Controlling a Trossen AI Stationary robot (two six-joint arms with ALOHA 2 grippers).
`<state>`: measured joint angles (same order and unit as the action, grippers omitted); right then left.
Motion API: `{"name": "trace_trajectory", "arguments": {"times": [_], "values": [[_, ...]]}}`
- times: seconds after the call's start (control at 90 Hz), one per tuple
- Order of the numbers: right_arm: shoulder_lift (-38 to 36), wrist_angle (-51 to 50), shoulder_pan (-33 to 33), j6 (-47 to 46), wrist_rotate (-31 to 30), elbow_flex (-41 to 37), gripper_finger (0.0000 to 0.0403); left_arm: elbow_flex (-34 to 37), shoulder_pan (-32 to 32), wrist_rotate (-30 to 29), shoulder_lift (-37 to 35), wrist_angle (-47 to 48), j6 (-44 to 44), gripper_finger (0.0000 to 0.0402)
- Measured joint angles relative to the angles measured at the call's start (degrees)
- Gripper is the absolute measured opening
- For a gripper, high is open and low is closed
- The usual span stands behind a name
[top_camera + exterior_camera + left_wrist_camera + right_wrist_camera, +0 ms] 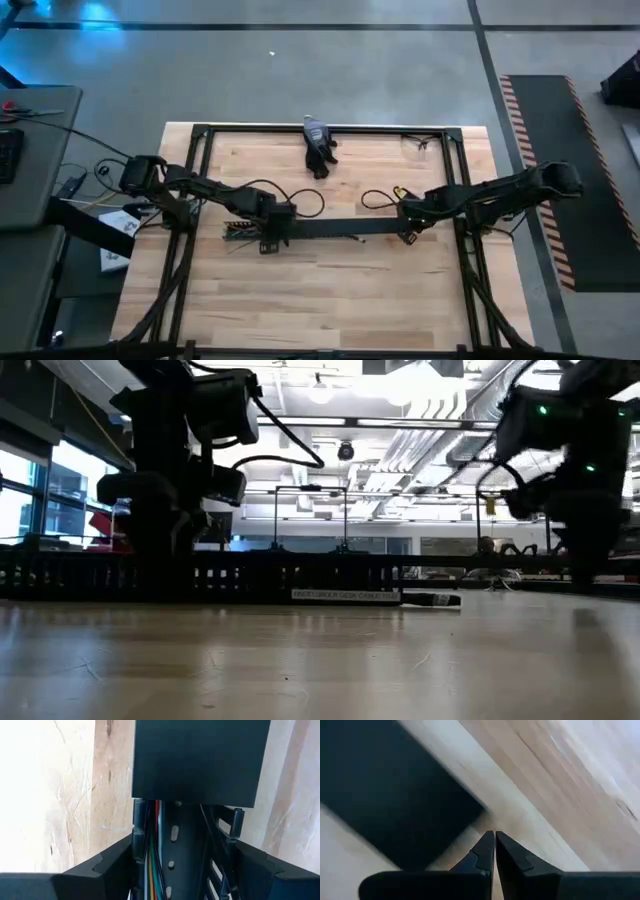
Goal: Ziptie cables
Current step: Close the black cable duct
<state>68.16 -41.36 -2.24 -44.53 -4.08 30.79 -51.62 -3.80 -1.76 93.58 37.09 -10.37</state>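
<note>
Cables (152, 865) lie along the duct (190, 850), between your left end effector (182, 870)'s open fingers, apparently ungripped. Their long axis follows the duct across the tabletop (330, 290). Your right end effector (495, 851), pinched empty, sits farther off.

- The cables (152, 865) are thin strands running side by side inside the channel of a black comb-edged duct (172, 850), packed against one of its slotted walls.
- Red, white, yellow, green and blue strands show in the left wrist view; farther along they pass under the flat black lid (200, 760) covering the duct and are hidden.
- From above, a splay of coloured ends (238, 232) pokes out at the duct's left end, lying loose on the worktop (330, 300).
</note>
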Motion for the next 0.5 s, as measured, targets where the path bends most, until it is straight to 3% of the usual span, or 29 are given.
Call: {"name": "trace_trajectory", "arguments": {"times": [0.211,0.5], "values": [[0.0,9.7,0.0,1.0,-0.6,0.9,0.0000,0.0,0.0,-0.1,0.0,-3.5,0.0,0.0240],[0.0,0.4,0.0,-0.4,-1.9,1.0,0.0000,-2.9,0.0,-0.4,0.0,-1.2,0.3,0.0250]]}}
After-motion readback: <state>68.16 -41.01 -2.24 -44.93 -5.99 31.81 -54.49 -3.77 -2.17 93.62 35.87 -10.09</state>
